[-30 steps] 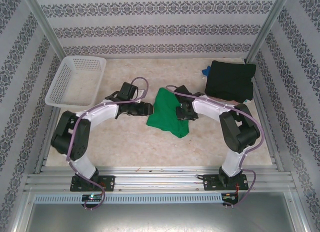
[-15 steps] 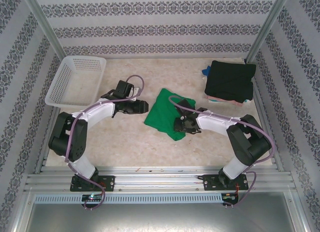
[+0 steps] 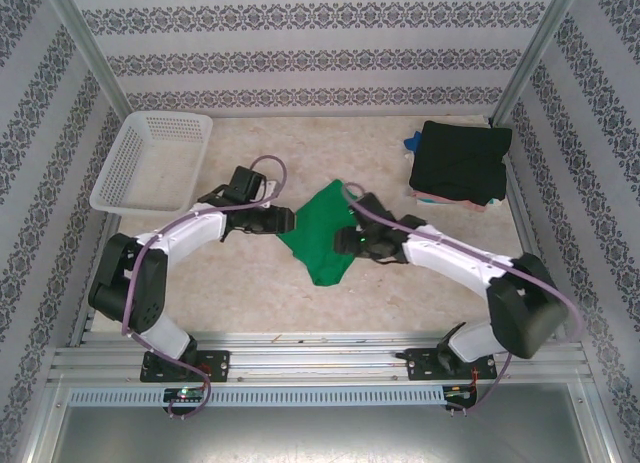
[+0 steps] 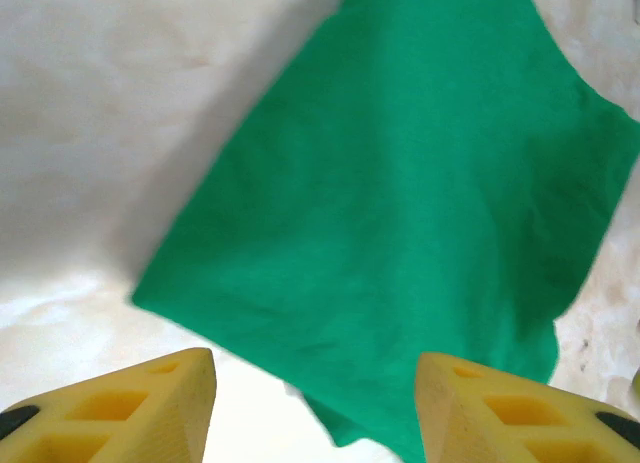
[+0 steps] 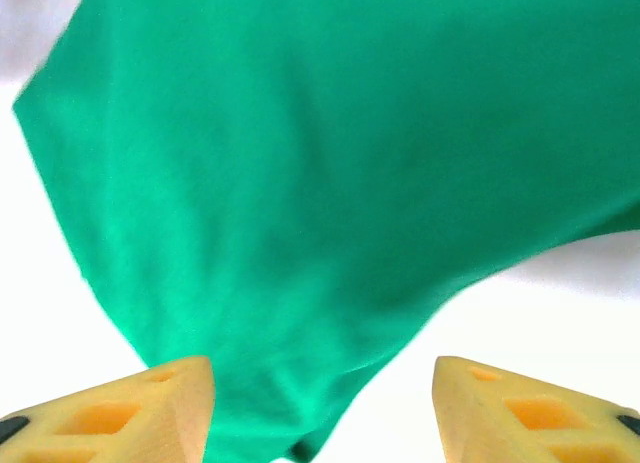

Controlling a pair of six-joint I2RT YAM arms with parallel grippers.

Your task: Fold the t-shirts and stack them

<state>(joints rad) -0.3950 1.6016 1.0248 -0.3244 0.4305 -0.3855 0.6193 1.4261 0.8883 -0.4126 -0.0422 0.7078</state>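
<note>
The green t-shirt lies bunched and uneven in the middle of the table, between your two arms. Your left gripper sits at its left corner and your right gripper over its right side. Both have their fingers apart with nothing between them. By my judgement the folding is still to be done, and spreading the shirt out is the step in hand. The black t-shirt tops the pile at the far right. Next you'll want a firm pinch on the shirt's edges — then a pull that spreads it flat for folding.
</note>
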